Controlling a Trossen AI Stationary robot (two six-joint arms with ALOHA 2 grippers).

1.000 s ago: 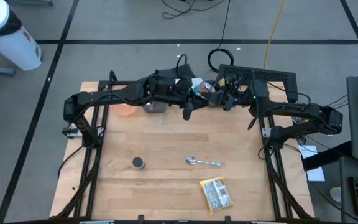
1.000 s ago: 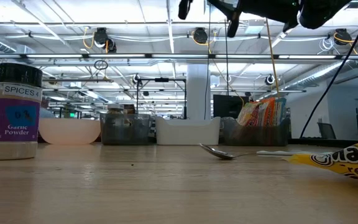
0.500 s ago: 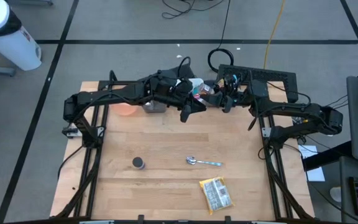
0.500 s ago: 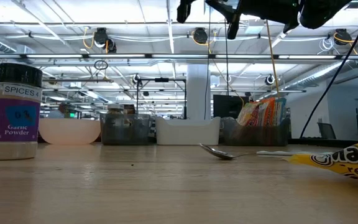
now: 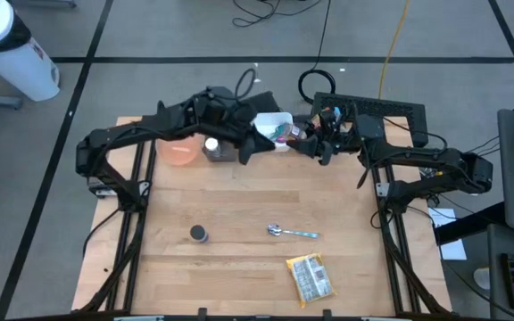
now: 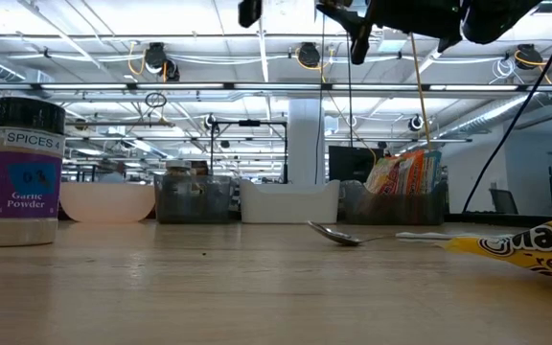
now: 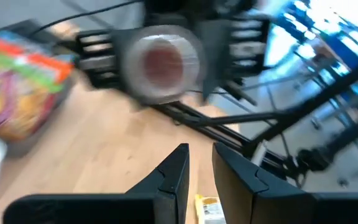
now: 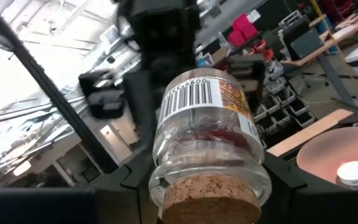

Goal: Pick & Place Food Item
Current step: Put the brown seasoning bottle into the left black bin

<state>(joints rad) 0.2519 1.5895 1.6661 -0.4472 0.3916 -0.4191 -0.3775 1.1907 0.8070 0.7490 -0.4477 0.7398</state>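
Left gripper (image 5: 244, 152): pulling back leftward from the right one, fingers nearly together, holding nothing.
Bins (image 5: 272, 127): sitting uncovered now along the far edge.
Right gripper (image 5: 321, 147): staying raised, clamping the cork-stoppered jar (image 8: 207, 140) near the far edge.

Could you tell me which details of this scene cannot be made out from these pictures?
- Jar held by the right gripper: its label text is too small and turned away in the right wrist view.
- Same jar in the left wrist view: motion blur hides everything but its round end.
- Grey bins' contents: low view, murky walls.
- Yellow packet: low view, name cut off by the edge.
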